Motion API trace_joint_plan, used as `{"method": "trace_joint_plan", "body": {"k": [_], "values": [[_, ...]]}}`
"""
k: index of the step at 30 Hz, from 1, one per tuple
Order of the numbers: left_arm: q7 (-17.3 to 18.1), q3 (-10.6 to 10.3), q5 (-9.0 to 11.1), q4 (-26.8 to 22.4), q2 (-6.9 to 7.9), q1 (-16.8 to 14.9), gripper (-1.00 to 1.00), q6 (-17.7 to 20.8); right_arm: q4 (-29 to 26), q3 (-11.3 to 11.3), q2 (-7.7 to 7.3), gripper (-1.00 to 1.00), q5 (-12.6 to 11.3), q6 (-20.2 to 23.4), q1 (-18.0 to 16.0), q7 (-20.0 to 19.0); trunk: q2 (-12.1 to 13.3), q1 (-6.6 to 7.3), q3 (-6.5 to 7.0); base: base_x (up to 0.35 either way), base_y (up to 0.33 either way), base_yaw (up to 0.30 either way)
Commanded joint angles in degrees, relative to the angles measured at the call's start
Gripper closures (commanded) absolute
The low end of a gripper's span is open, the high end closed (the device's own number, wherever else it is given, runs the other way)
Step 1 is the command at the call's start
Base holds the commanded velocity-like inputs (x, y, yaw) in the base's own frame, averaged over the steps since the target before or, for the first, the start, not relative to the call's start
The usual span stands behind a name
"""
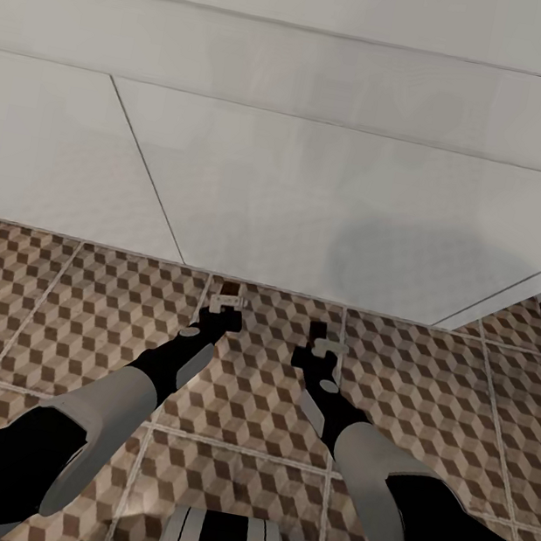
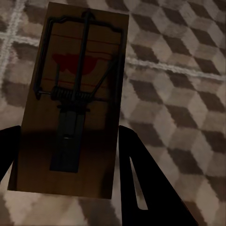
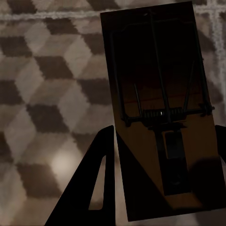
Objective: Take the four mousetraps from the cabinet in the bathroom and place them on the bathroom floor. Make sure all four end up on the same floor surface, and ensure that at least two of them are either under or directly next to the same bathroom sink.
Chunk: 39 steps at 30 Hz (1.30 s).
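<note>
Each gripper — left (image 2: 68,165), right (image 3: 165,174) — has its jaws clamped on a mousetrap (image 2: 75,94) (image 3: 160,108) above the bathroom floor (image 1: 60,304) before the sink (image 1: 284,193); neither is yet set down — two more seemingly remain.

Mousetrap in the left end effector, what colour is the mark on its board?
Red, on the tan-brown mousetrap board; the left wrist view shows it best.

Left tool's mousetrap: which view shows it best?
Left wrist view: the mousetrap shows fully, board, spring and bar, between the left tool fingers. In the head view it is a small brown bit.
</note>
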State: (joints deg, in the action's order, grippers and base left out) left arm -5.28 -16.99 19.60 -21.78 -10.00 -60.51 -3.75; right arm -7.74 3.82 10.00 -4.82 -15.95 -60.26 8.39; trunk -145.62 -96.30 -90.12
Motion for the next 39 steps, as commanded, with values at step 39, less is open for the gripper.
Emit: {"method": "trace_joint_plan", "body": {"k": [39], "values": [[-0.6,-0.4,0.3,1.4,0.00,-0.1,1.00,-0.9,-5.5,0.5,0.00,1.00,-0.6,-0.2,0.0,0.0,0.0,0.01,-0.03,0.000,0.000,0.000]]}}
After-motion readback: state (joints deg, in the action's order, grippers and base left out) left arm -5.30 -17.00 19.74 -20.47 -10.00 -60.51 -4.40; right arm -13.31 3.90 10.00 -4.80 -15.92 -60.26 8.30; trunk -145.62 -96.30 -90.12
